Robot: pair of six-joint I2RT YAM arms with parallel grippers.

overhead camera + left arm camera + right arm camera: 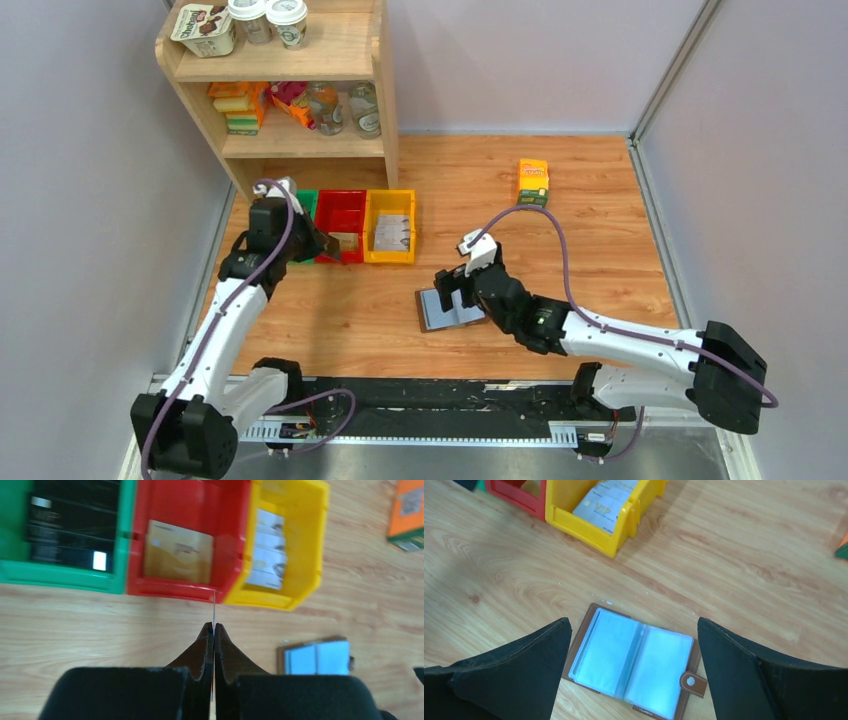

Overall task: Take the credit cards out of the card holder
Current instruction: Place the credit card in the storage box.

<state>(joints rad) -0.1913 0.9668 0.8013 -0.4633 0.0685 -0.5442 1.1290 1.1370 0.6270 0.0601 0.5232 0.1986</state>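
1. Counted one card holder [631, 662] on the surface [600, 250].
2. Counted three bins: one green bin [60, 575], one red bin [170, 587], one yellow bin [310, 540].
3. Counted one gold card [177, 557] in the red bin and one edge-on card [214, 605]. Could not number the overlapping dark cards [70, 535] in the green bin or the pale cards [270, 550] in the yellow bin.
4. Counted one carton [533, 182].
5. Counted two grippers: left gripper [214, 627], right gripper [634, 625].
6. Counted, on the shelf [300, 50], one tub [205, 28], two cups [250, 15], two jars [325, 108].

The left arm [215, 335] and right arm [630, 345] share white shells, black joints and looping purple cables [563, 255].
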